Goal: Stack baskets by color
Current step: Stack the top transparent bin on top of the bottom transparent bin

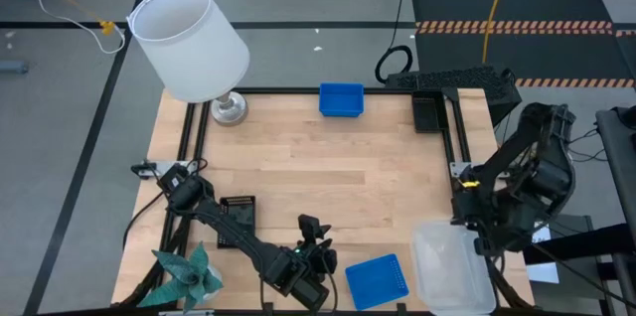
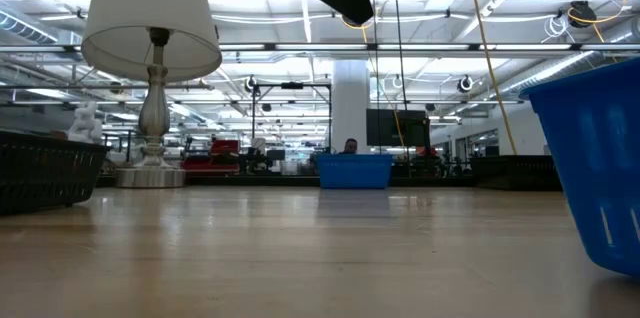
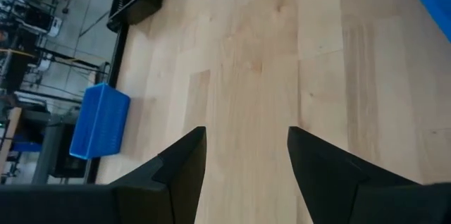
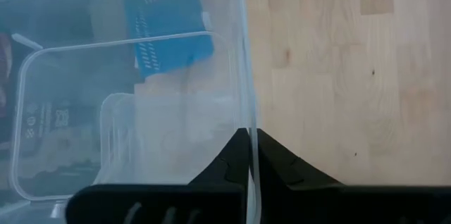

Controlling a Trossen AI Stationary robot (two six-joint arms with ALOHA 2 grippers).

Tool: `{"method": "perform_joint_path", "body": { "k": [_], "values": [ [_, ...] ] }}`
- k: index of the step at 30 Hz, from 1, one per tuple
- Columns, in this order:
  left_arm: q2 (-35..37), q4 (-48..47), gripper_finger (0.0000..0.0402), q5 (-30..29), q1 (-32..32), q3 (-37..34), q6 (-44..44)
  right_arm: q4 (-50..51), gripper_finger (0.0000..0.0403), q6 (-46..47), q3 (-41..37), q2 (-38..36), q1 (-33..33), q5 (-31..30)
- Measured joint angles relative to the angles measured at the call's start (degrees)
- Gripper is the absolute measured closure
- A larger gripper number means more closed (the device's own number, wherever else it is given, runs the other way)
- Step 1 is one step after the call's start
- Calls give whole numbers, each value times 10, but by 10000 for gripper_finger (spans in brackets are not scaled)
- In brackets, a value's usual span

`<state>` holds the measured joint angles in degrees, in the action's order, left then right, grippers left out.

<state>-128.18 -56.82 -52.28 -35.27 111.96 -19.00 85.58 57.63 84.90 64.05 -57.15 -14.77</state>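
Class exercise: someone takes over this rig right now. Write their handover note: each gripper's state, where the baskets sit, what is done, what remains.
Left gripper: open, empty, over the near edge.
Right gripper: shut on the clear basket's wall, near right corner.
Blue baskets: one at the far edge, one near, beside the clear one.
Black baskets: one far right, one near left.
Done: no stack visible.
Left: pair blue with blue, black with black, place the clear one.

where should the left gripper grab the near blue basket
Take the near blue basket by a side wall, coming straight down with one finger inside and one outside. It sits upright and open-topped with thin walls, and the open left gripper is just beside it.
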Motion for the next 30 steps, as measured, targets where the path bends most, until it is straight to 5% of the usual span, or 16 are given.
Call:
{"method": "perform_joint_path", "body": {
  "k": [18, 30],
  "values": [
    [0, 1, 199, 4, 0, 0, -12, 17, 401, 47, -3, 18, -63, -33],
    [0, 1, 199, 4, 0, 0, -12, -1, 401, 47, -88, -5, -80, -31]
  ]
}}
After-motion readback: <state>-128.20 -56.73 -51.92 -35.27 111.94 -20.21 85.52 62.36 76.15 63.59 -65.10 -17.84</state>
